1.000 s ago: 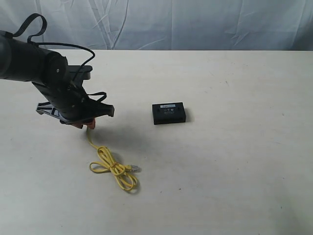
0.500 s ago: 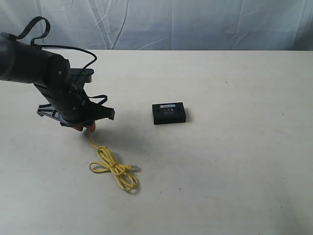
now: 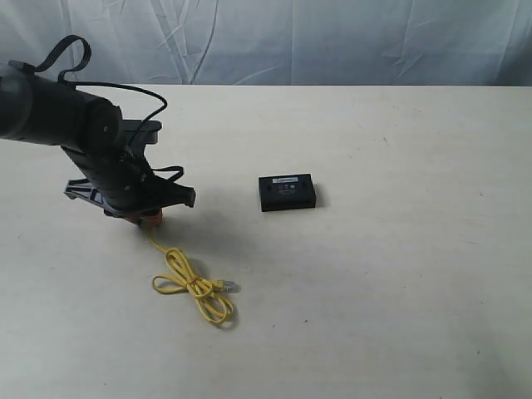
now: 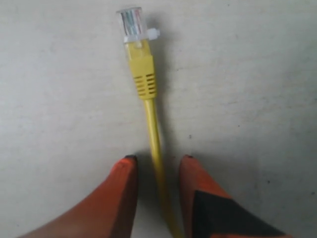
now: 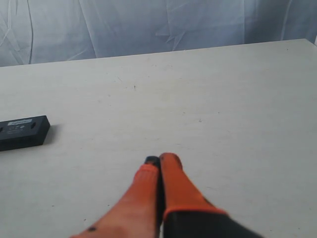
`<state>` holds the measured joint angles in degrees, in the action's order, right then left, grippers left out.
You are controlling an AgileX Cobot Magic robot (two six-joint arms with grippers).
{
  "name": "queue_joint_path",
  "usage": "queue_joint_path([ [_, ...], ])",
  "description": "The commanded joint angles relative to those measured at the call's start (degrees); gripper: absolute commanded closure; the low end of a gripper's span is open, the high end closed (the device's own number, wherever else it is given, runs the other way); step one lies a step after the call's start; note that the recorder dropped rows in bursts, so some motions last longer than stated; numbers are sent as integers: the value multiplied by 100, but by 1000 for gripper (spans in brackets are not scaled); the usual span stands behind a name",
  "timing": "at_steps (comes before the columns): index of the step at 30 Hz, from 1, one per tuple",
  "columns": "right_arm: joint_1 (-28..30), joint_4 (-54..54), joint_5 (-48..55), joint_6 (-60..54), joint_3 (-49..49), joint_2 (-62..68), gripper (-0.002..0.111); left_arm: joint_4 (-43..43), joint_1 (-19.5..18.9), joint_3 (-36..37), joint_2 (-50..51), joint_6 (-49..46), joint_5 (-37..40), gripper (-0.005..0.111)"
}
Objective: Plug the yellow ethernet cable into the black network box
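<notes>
The left fingers (image 4: 119,193) are sitting low over the table (image 3: 399,274), spread apart and straddling the yellow ethernet cable (image 4: 151,114) just behind its clear plug (image 4: 131,22), with the cord running between them and nothing pinched yet. The rest of the cable is lying in loose loops nearer the camera, and the black network box (image 3: 286,192) is resting flat, well apart to the right. The right fingers (image 5: 174,186) are pressed together on nothing, away from both items and out of the exterior view.

The risk is in the grip point. Closing on the thin cord rather than the plug body would likely let the plug droop or twist, missing the port. The box (light, and held by nothing) could also slide when pushed, and the trailing loops may be dragging against the move.

Count: one cable with two plugs, one box, and two sets of fingers.
</notes>
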<state>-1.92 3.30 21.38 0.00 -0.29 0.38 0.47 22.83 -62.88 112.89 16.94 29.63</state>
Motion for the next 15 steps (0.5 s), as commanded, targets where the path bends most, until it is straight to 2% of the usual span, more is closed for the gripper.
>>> queue_joint_path([
  [1,21,-27,-70,0,29,-38,109,48,11,-20,68,42,-129,77],
  [4,21,-27,-70,0,29,-38,109,48,11,-20,68,42,-138,81],
  [9,21,-27,-70,0,29,-38,109,72,11,-20,77,19,-124,106],
  [15,21,-27,-70,0,29,-38,109,86,11,-20,-16,-569,-27,107],
])
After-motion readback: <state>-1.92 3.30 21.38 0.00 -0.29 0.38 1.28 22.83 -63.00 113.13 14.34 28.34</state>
